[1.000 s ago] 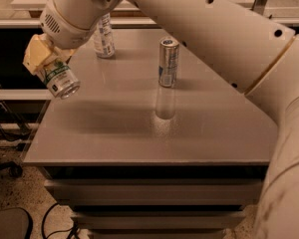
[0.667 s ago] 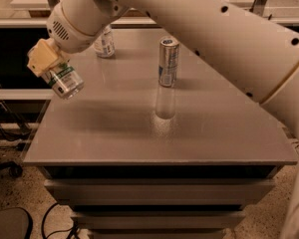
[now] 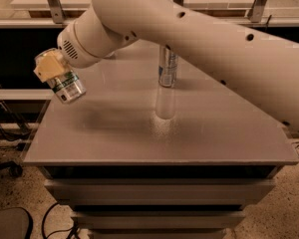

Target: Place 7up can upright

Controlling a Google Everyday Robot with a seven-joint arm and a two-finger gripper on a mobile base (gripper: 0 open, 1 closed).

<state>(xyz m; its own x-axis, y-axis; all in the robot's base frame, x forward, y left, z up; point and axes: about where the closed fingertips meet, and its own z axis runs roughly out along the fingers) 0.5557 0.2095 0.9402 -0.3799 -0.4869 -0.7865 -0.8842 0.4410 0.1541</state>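
The 7up can [image 3: 66,84], short with a white and green label and a silver end, hangs tilted in the air over the table's left edge. My gripper [image 3: 56,71] is shut on its upper part, with tan fingertips [image 3: 48,65] around it. The can is clear of the grey tabletop [image 3: 139,133] and its bottom end points down and to the right. My white arm reaches in from the upper right across the table.
A taller slim silver-blue can [image 3: 167,66] stands upright at the table's back middle, partly behind my arm. The table's left edge [image 3: 40,128] is just below the held can. Drawers sit under the tabletop. Cables lie on the floor at the left.
The gripper with the 7up can has moved a little right and downward. My arm now hides the clear bottle at the back left.
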